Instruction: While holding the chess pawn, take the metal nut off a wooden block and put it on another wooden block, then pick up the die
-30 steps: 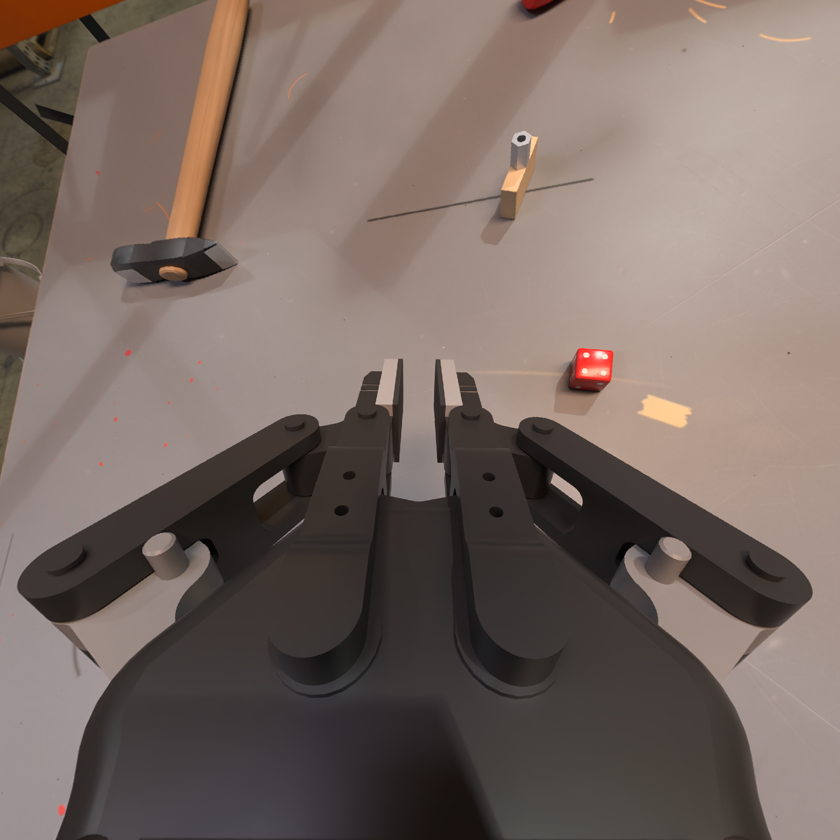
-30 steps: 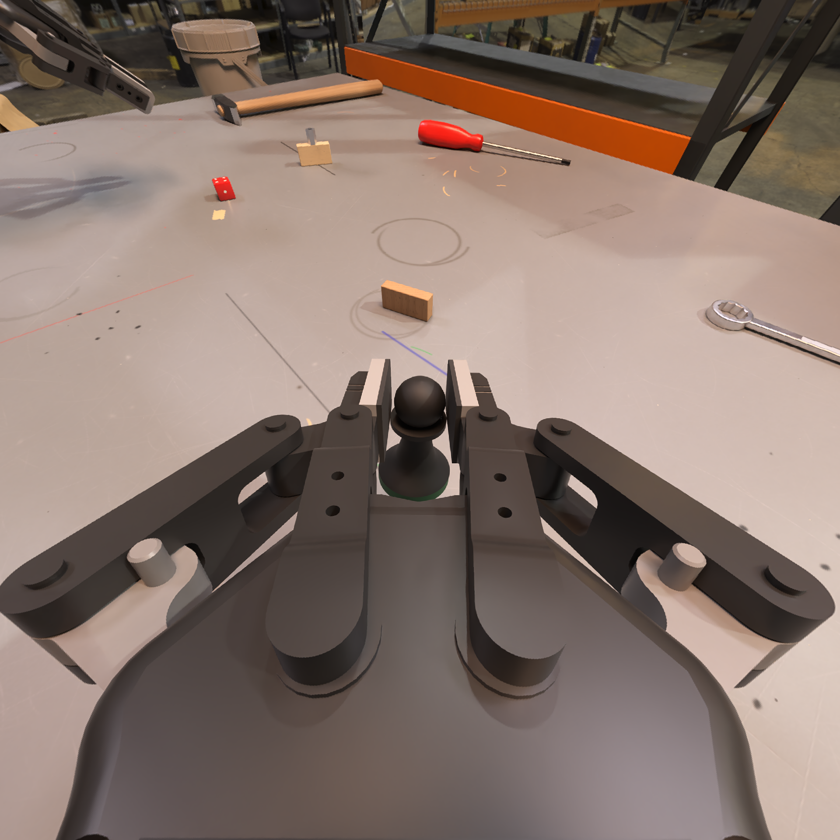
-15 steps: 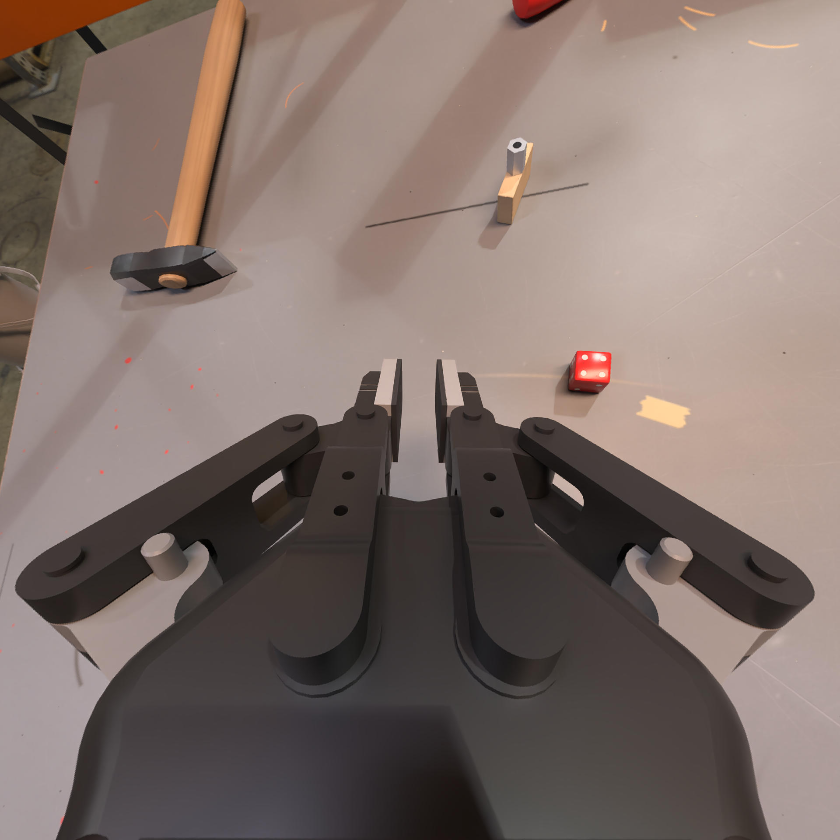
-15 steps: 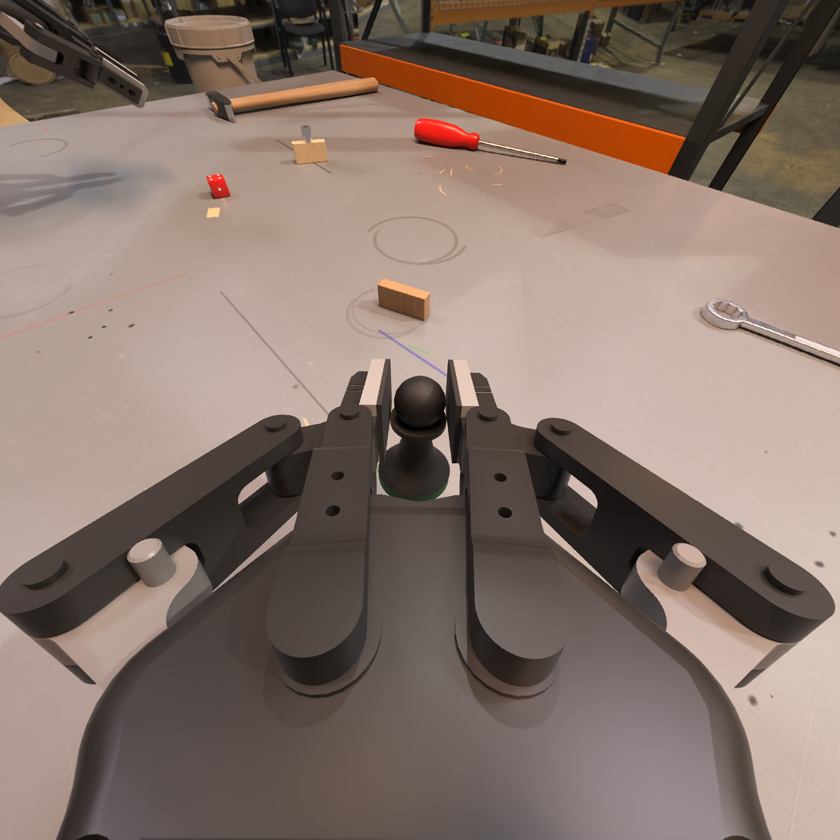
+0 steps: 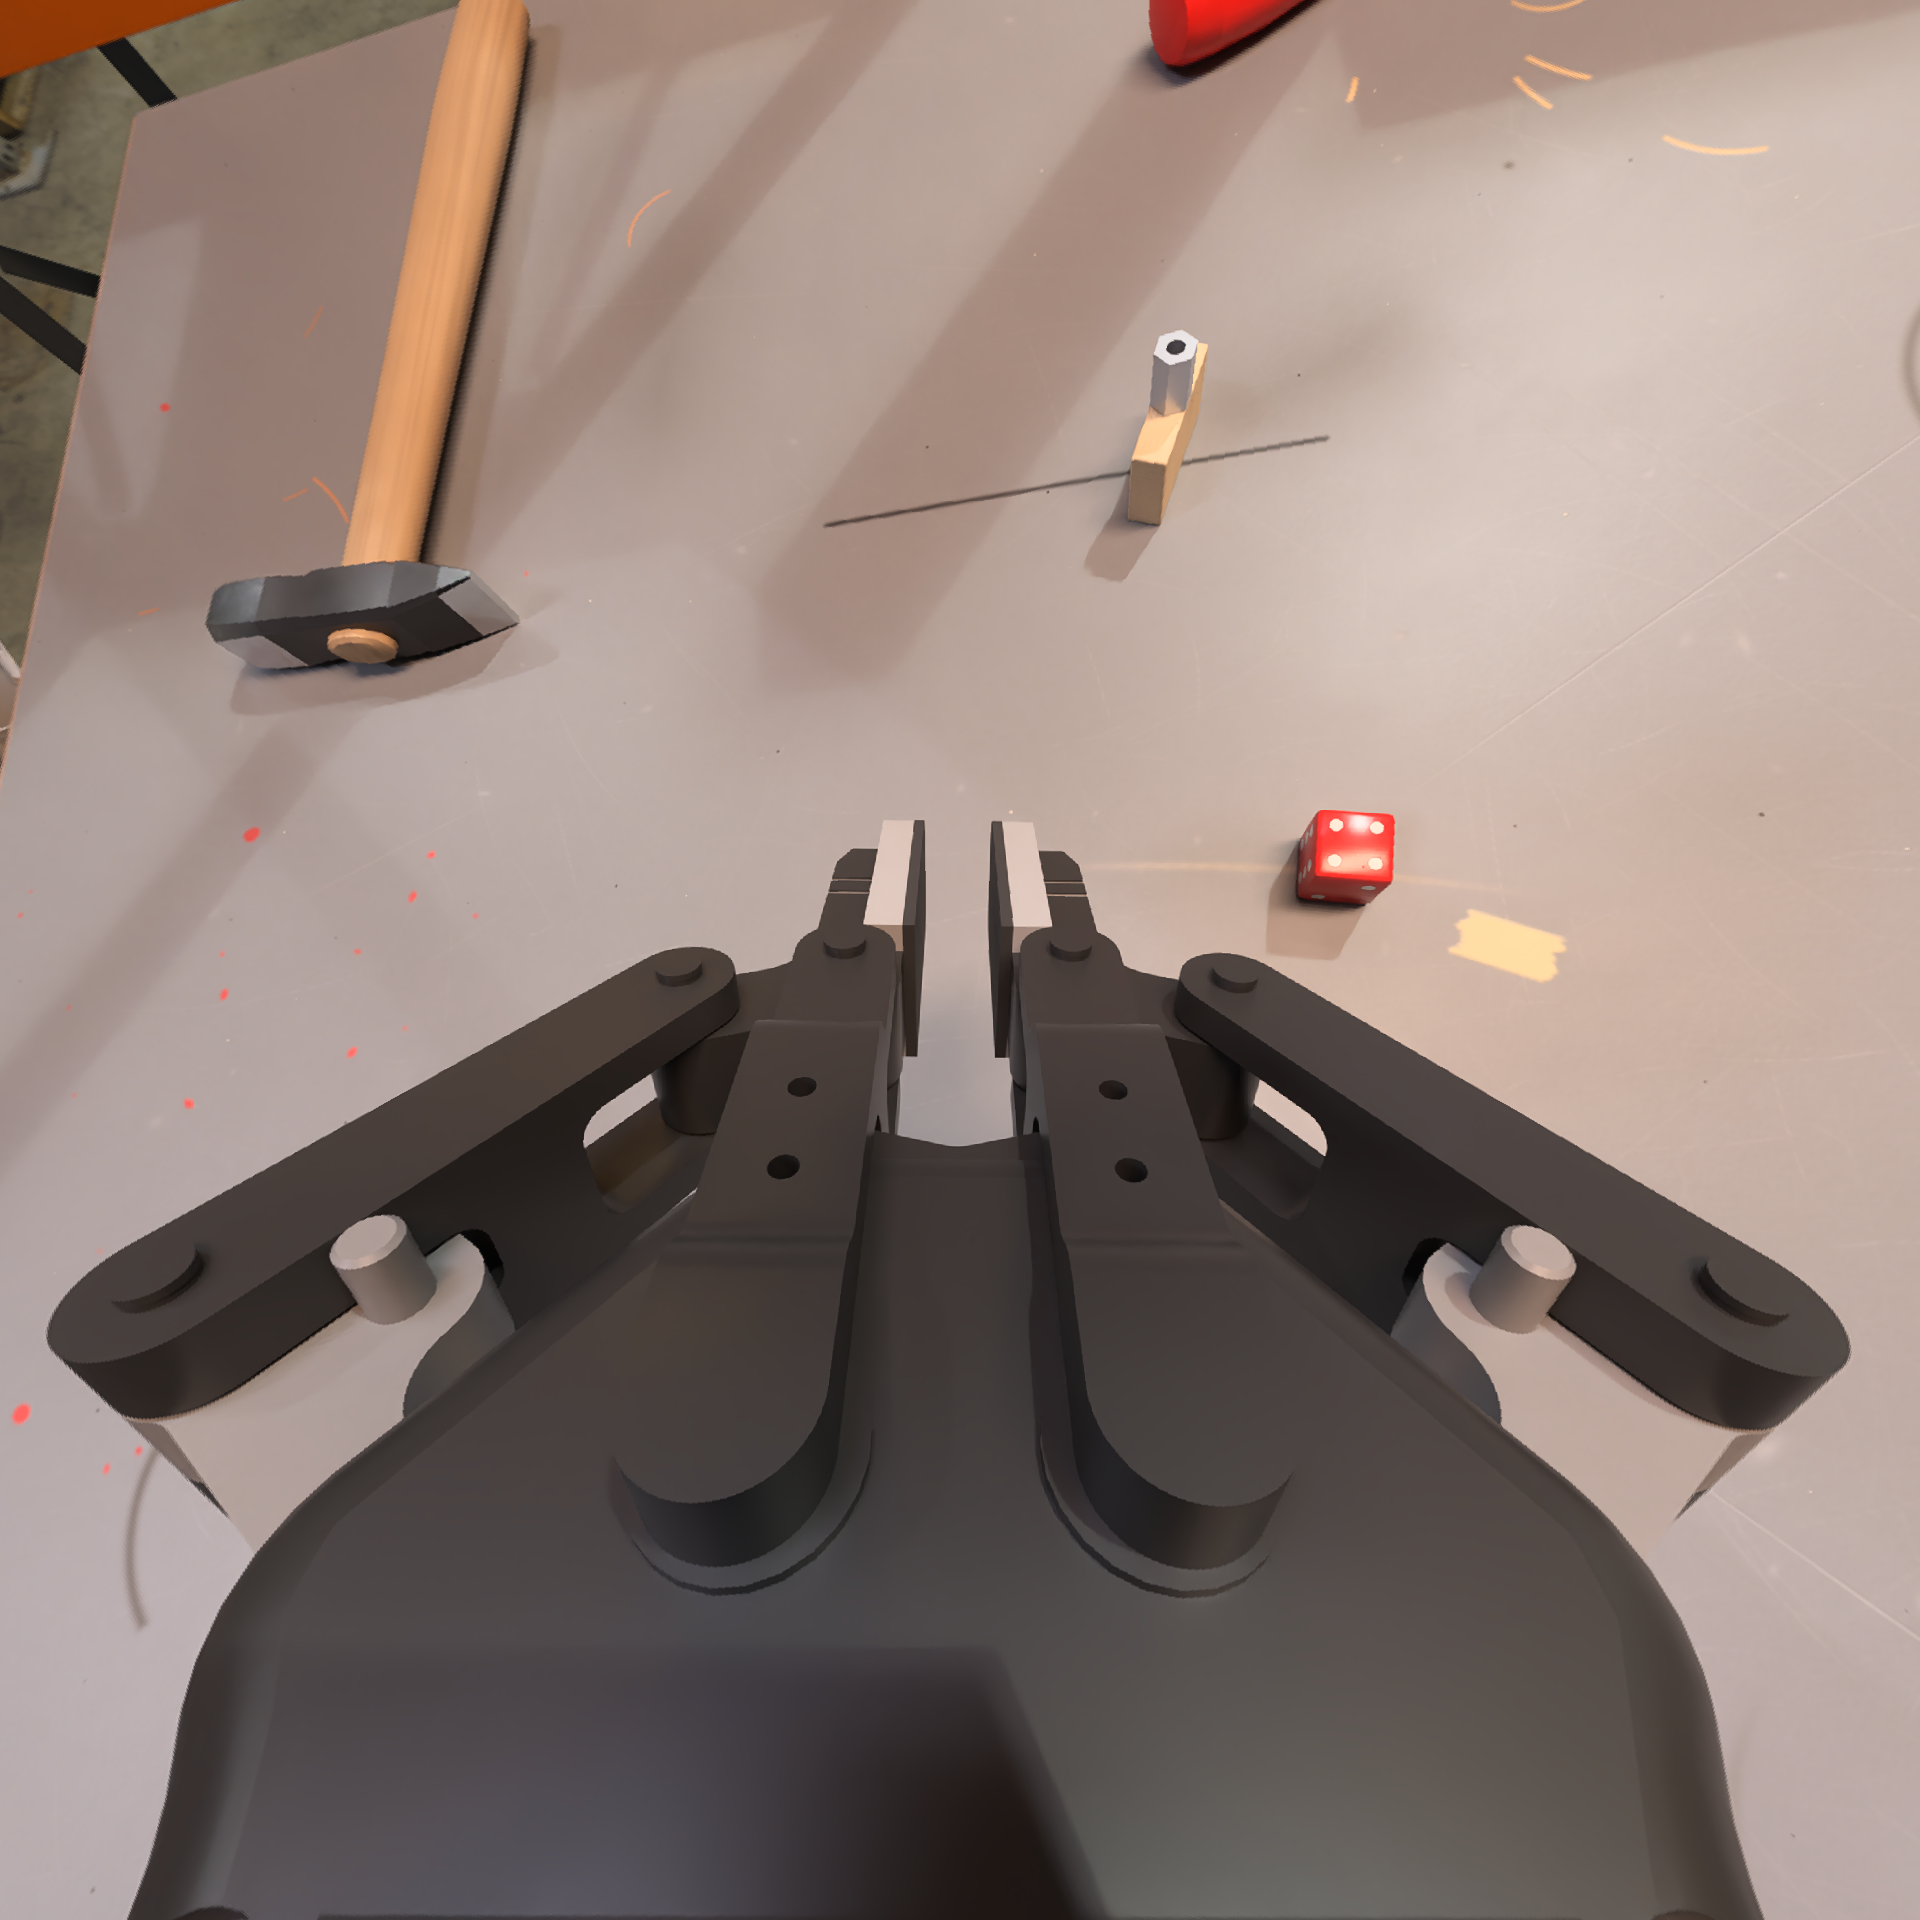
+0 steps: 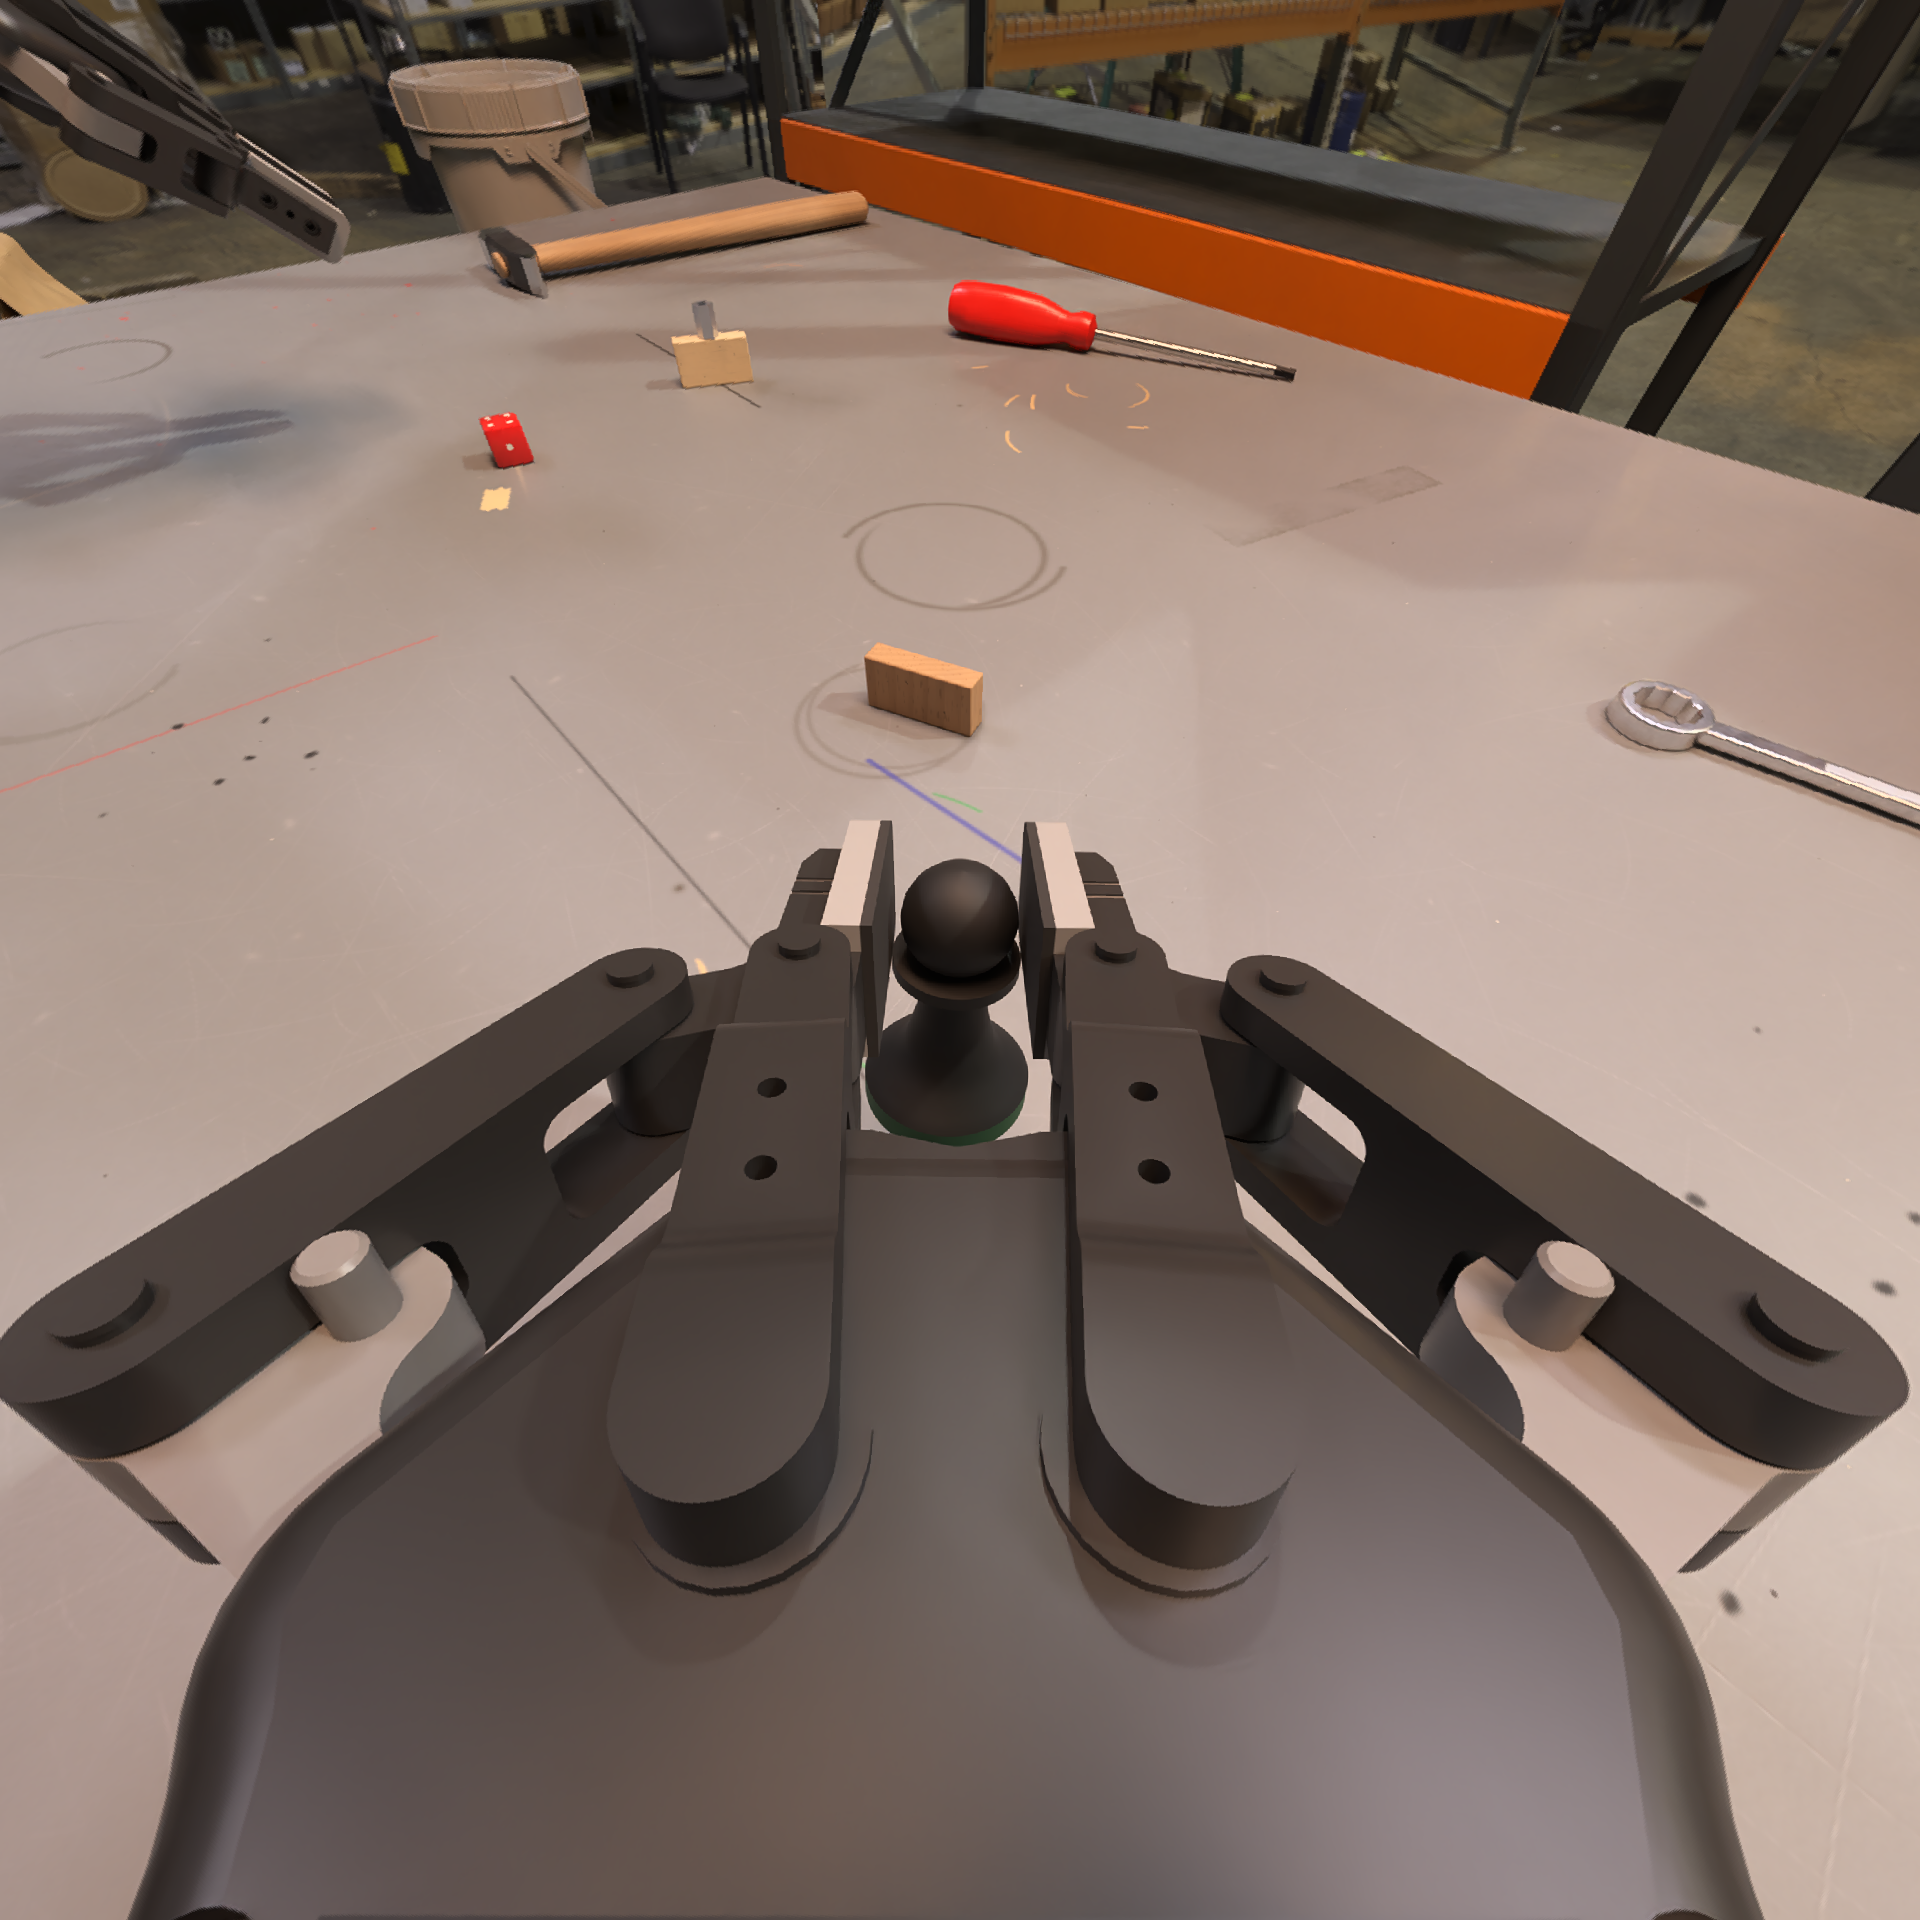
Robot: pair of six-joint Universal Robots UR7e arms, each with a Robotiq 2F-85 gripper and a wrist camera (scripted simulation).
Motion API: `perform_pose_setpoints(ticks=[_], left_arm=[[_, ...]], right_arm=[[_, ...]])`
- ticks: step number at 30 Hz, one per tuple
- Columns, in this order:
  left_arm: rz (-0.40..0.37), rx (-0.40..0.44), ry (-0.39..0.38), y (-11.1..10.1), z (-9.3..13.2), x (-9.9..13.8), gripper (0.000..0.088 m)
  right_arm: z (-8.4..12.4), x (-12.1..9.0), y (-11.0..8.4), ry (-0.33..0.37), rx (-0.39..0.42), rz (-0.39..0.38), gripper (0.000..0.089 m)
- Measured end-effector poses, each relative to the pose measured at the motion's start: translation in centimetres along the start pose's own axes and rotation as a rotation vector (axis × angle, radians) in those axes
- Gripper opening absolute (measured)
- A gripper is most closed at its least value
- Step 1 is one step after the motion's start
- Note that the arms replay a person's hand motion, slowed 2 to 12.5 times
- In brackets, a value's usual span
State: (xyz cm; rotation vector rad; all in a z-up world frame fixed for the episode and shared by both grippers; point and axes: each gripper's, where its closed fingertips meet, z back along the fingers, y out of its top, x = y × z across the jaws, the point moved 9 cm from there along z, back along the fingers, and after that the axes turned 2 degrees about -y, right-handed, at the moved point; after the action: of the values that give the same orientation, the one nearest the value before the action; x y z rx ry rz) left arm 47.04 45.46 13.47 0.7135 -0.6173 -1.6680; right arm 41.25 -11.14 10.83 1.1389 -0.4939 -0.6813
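My right gripper (image 6: 956,842) is shut on a black chess pawn (image 6: 956,920) and holds it above the grey table. A metal nut (image 5: 1174,374) stands on a small wooden block (image 5: 1158,478) ahead and slightly right of my left gripper (image 5: 956,842). The left gripper is empty, with its jaws nearly together, and hangs above the table. A red die (image 5: 1345,857) lies to its right. In the right wrist view the nut (image 6: 703,317), its block (image 6: 712,358) and the die (image 6: 506,438) are far off, and a second bare wooden block (image 6: 923,689) lies just ahead.
A hammer (image 5: 416,332) lies at the far left near the table edge. A red screwdriver (image 6: 1023,315) lies beyond the nut's block. A wrench (image 6: 1745,743) lies at the right. An orange rack (image 6: 1195,239) and a bucket (image 6: 488,135) stand beyond the table.
The left gripper has crept forward a little toward the block with the nut. The right gripper still holds the pawn and has barely moved.
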Motion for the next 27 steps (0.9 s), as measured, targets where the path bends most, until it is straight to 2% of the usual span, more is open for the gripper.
perform_pose_setpoints(ticks=[8, 18, 27], left_arm=[[0.028, 0.030, -0.051, 0.0, -0.1, -0.6, 0.0097], [0.107, 0.085, -0.132, -0.1, 0.0, -1.4, 0.0072], [0.134, 0.165, -0.119, 0.0, 0.7, -1.9, 0.0072]], right_arm=[[0.0, 0.1, 0.0, 0.006, 0.001, -0.005, 0.0221], [-0.1, 0.1, -0.1, 0.011, -0.003, -0.006, 0.0221], [-0.1, 0.0, -0.1, 0.011, -0.008, 0.000, 0.0221]])
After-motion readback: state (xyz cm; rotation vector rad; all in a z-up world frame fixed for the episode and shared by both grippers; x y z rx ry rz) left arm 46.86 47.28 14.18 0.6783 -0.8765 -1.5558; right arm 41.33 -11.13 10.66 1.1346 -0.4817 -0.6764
